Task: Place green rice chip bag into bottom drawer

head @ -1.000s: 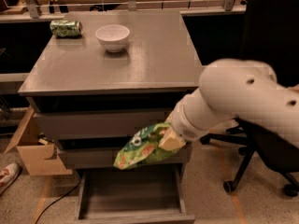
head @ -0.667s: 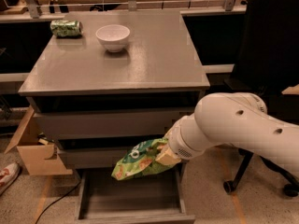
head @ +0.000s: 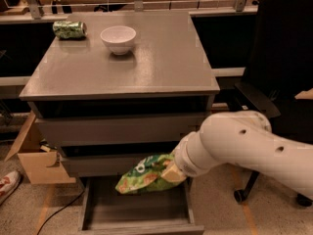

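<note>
While the green rice chip bag (head: 144, 175) hangs in the air, the placing itself cannot be entered as done. The bag sits just above the rear half of the bottom drawer (head: 142, 210), in front of the middle drawer's face and clear of the tray floor.

Condition of the bag: crumpled, shiny bright-green foil with a round dark-and-white logo near its left end. It lies roughly level and droops a little to the left.

My gripper (head: 172, 173) is clamped on the bag's right end, mostly hidden between the foil and my white wrist (I judge the grasp from the bag being held aloft). My arm (head: 244, 146) reaches in from the right.

Progress: pick-up complete, bag carried over the target, and the drawer is pulled out with its grey tray bare. Outstanding, in my judgement: lower the bag, let go and pull clear.

Surroundings: on the cabinet top (head: 146, 62) stand a white bowl (head: 118, 37) and a green soda can (head: 69, 29) lying on its side, well apart from the work. A cardboard box (head: 36, 163) sits left of the cabinet and a black office chair (head: 283, 58) to its right.
</note>
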Action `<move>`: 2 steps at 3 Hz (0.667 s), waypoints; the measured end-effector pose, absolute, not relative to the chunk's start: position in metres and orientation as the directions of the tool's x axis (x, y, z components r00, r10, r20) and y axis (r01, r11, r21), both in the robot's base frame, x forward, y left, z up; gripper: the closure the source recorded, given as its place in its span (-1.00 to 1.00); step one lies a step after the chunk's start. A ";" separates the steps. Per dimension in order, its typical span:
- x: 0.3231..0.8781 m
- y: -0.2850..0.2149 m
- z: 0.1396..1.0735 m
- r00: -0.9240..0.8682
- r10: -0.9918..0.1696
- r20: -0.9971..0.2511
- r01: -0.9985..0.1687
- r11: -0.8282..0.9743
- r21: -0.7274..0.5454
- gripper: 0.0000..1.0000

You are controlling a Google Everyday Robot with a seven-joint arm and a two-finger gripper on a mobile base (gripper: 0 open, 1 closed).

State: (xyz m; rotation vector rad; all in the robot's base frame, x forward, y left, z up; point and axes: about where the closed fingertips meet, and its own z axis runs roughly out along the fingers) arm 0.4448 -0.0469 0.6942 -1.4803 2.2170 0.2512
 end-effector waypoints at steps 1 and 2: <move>0.440 -0.048 0.643 -0.399 -0.766 -0.504 -0.879 0.477 -0.029 1.00; 0.435 -0.052 0.582 -0.476 -0.686 -0.551 -0.837 0.545 0.046 1.00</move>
